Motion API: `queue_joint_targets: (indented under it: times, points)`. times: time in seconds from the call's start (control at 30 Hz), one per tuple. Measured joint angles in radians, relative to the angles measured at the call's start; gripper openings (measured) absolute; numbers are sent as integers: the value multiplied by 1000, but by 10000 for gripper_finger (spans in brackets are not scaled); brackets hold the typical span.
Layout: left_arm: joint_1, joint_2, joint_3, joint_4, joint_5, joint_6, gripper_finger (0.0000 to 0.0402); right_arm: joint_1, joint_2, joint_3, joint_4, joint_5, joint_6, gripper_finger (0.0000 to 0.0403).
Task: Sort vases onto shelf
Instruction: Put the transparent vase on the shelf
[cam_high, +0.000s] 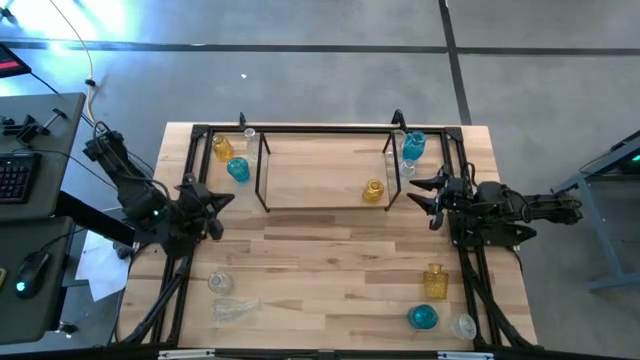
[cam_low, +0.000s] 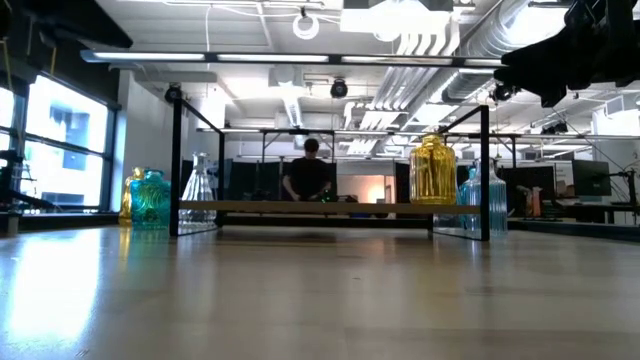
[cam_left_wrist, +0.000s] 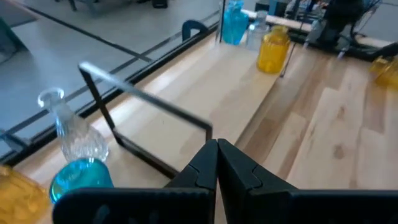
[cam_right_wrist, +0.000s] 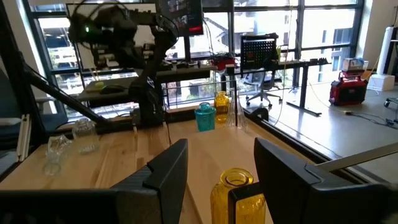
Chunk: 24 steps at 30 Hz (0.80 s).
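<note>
You've got one yellow vase (cam_right_wrist: 239, 190) on the shelf (cam_high: 310, 180), sitting just beyond your right gripper (cam_high: 428, 203)'s released fingers. Left gripper (cam_high: 222, 200) is clenched, empty. Eleven or so vases remain outside, unsorted.

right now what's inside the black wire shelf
One rounded amber-yellow glass vase stands upright on the light wood floor at the right end of the black metal-rod shelf. The rest of the floor shows bare from above. The other vases stand outside its ends or in front of it.
</note>
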Motion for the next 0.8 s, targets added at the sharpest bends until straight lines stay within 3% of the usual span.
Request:
queue_joint_targets:
  times: [0.23,0.4,0.63,0.8]
  points:
    - [-30,0,-153,-2,0,-131,0,0,0,0,28,0,-24,170]
    - [-47,-6,-244,-5,-11,-279,3,0,0,0,145,1,-88,170]
    - [-75,-41,-269,-7,-91,-364,25,0,0,0,316,2,-229,170]
    - [-78,-56,-269,-10,-127,-367,39,0,0,0,298,136,-268,170]
